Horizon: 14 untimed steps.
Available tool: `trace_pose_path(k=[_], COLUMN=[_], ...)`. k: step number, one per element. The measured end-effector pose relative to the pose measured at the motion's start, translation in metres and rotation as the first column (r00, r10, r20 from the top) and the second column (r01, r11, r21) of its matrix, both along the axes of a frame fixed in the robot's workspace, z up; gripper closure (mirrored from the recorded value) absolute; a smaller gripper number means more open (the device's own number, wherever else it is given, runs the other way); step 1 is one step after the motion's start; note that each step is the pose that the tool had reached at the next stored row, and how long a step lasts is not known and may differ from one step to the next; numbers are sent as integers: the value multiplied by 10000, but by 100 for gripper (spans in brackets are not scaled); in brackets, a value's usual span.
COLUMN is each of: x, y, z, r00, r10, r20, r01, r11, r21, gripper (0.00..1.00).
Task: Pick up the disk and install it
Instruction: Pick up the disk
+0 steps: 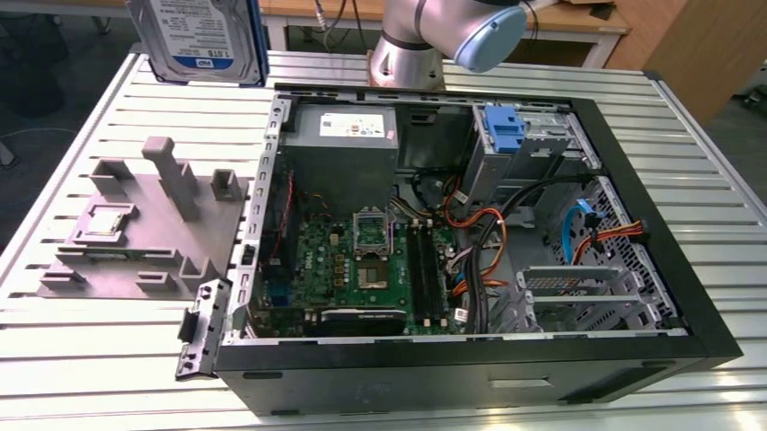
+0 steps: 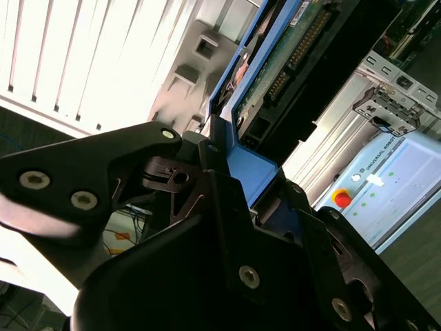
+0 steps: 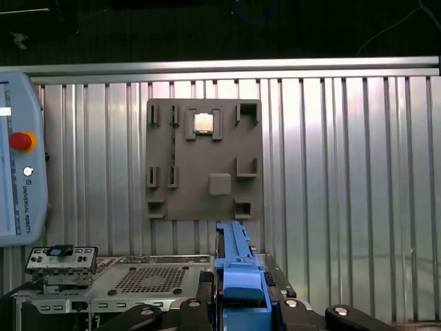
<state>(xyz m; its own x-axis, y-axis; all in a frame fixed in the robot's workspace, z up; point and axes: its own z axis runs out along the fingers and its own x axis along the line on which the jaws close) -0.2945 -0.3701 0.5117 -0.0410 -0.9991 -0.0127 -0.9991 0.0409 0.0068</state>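
The disk [image 1: 198, 36] hangs in the air at the exterior view's upper left, label side showing, above the table's back left corner and clear of the open computer case [image 1: 671, 296]. In the second wrist view my gripper [image 2: 231, 176] is shut on the disk's blue bracket [image 2: 258, 172], and the disk's green circuit board [image 2: 286, 58] extends past the black fingers [image 2: 220, 200]. The first wrist view shows the bracket's edge [image 3: 238, 265] standing up between the gripper's black fingers [image 3: 200, 307].
Inside the case are a grey power supply [image 1: 341, 135], a motherboard [image 1: 359, 260], loose cables and a metal bay with a blue latch [image 1: 508, 130]. A grey fixture plate [image 1: 144, 233] lies left of the case. A teach pendant [image 3: 21, 165] rests on the slatted table [image 3: 344, 172].
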Motion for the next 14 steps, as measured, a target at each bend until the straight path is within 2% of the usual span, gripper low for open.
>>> trace_pose_path(k=[14], x=[39], y=[0], z=[0], r00=[10000], r10=[-1], r20=[0], r01=[1], r11=[10000], r21=[0], gripper=[63])
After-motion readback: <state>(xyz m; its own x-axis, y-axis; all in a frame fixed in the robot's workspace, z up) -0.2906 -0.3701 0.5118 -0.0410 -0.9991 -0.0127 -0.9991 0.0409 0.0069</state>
